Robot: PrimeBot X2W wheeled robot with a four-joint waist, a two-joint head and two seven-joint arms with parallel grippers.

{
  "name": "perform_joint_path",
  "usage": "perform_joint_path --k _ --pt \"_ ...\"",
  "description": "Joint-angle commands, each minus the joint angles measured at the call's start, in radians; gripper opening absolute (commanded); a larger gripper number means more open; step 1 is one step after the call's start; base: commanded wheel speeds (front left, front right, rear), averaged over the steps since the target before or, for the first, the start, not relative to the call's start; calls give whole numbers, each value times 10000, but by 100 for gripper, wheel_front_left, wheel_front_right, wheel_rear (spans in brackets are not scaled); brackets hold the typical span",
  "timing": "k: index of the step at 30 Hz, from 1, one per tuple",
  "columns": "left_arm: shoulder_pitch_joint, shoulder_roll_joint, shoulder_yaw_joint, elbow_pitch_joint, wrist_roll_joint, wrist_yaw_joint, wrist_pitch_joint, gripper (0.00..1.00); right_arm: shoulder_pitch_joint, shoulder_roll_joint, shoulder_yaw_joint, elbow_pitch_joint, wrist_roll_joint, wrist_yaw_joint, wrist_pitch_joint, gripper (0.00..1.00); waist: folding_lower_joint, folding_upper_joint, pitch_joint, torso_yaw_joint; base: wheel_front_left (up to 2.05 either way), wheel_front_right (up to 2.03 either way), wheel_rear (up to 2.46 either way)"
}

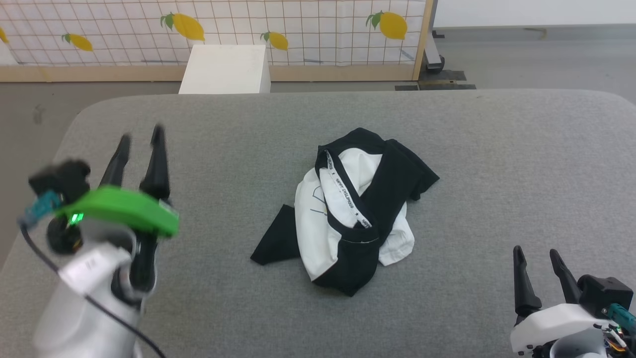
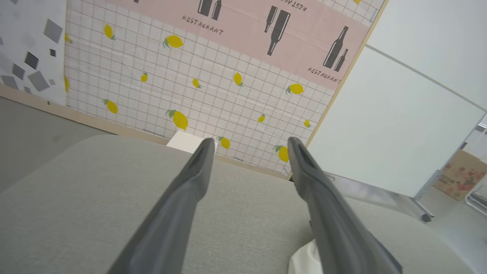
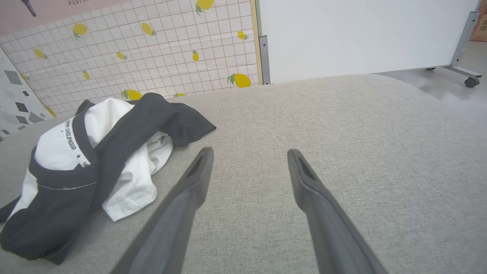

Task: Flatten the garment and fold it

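- Grey cloth-covered table (image 1: pixel 497 149) takes up most of the head view. A lemon-print screen (image 1: pixel 308 30) and a white box (image 1: pixel 226 69) stand beyond it along the top edge.
- Garment (image 1: pixel 323 238) lies in the centre of the frame as a crumpled heap, well apart from both grippers.
- Its white body is bunched and doubled over, with black sleeves thrown across it and one black piece poking out at the lower left. The lettered white neck band runs diagonally through the middle (of the print, only faint lines show).
- Left gripper (image 1: pixel 141 135), at mid-left and blurred, has its fingers spread wide with nothing between them.
- Right gripper (image 1: pixel 535 251), in the lower right corner, is likewise wide open and empty.
- Step, as I judge it: flattening has not yet begun, and both arms are free to reach in.
- The next move calls for two separable points, sleeve ends or hem corners, one per gripper, drawn apart. The layers overlap, so a pinch should catch a single layer, or the whole heap will likely drag.
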State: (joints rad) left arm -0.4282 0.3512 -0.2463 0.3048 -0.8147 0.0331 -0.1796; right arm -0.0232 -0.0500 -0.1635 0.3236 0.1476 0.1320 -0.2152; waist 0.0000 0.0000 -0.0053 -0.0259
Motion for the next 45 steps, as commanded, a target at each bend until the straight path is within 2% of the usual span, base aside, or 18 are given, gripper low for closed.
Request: perform_joint_path --k 1,4,6,11,20,24,28,32,36,37,38,39,45 --pt "576 213 -76 -191 601 285 -327 100 29 -3 12 -76 95 -13 67 100 0 0 19 31 0 0 0" --pt "1513 318 -106 -812 1665 809 -734 100 20 -3 56 -146 152 -13 210 100 0 0 115 83 0 0 0" --pt "2087 157 -115 -1256 2236 1081 -800 100 -57 -3 79 -190 223 -13 415 100 0 0 276 164 0 0 0" --pt "2920 -504 213 -2016 2897 1287 -817 100 -650 -3 275 -220 372 -13 1095 100 0 0 696 312 0 0 0" --pt "3042 -1290 418 -2397 3701 908 -820 100 -3952 -87 1267 432 -506 -13 4059 100 0 0 1691 1018 0 0 0" --pt "2808 -1547 467 -2303 3829 676 -821 100 -5564 -393 1943 1486 -734 -13 5855 100 0 0 2147 1409 0 0 0" --pt "2468 -1864 369 -2157 3894 426 -821 100 -6853 -868 2128 2704 -1290 -13 7339 100 0 0 2593 1896 0 0 0" --pt "2190 -2101 341 -2013 4034 217 -821 100 -7486 -1005 2412 3595 -1629 -13 8104 100 0 0 2935 2219 0 0 0" --pt "2103 -2275 437 -1852 4132 71 -821 100 -7688 -947 2781 4059 -1321 -13 8246 100 0 0 3137 2323 0 0 0" --pt "2097 -2300 468 -1815 4149 43 -821 100 -7709 -948 2810 4133 -1218 -13 8251 74 0 0 3153 2311 0 0 0" --pt "2091 -2326 519 -1791 4180 15 -821 100 -7751 -973 2875 4181 -1137 -13 8202 29 0 0 3171 2277 0 0 0" --pt "2087 -2345 550 -1770 4211 -9 -821 100 -7792 -1006 2931 4178 -1079 -13 8087 0 0 0 3175 2243 0 0 0" --pt "2115 -2451 732 -1558 4376 -191 -821 100 -7839 -1368 2978 3819 -328 -13 7168 0 0 0 2729 1775 0 0 0"
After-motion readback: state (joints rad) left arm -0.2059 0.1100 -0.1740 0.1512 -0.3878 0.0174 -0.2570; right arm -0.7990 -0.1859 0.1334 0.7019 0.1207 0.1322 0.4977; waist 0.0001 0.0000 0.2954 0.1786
